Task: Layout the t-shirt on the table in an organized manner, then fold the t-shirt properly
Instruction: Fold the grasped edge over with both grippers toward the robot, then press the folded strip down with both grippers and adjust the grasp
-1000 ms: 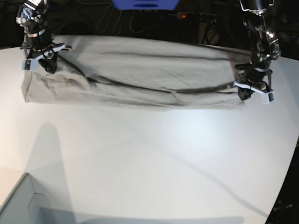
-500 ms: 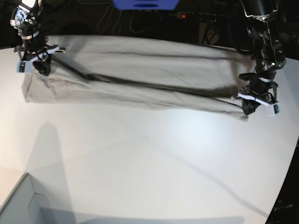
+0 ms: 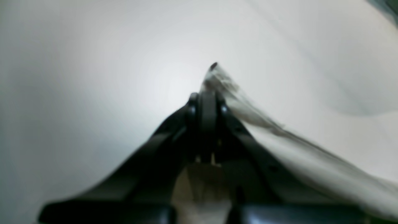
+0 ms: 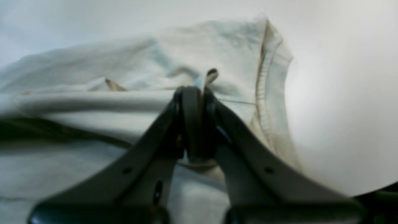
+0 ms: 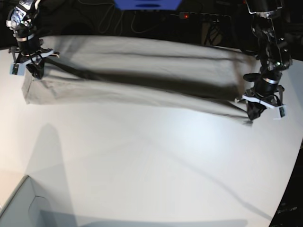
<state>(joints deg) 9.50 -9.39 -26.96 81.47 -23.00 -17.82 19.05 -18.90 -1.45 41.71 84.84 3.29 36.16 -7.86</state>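
Both grippers — left [image 5: 256, 110], right [image 5: 31, 66] — hold jaws clamped on opposite ends of the shirt [image 5: 142, 71]. Its long axis spans between them across the table [image 5: 151, 165].

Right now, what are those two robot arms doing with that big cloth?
They are folding a t-shirt on the white table. The left end effector pinches one end of the shirt and the right end effector pinches the other. Between them a long fold of cloth is stretched across the shirt, which lies spread along the far side of the table.
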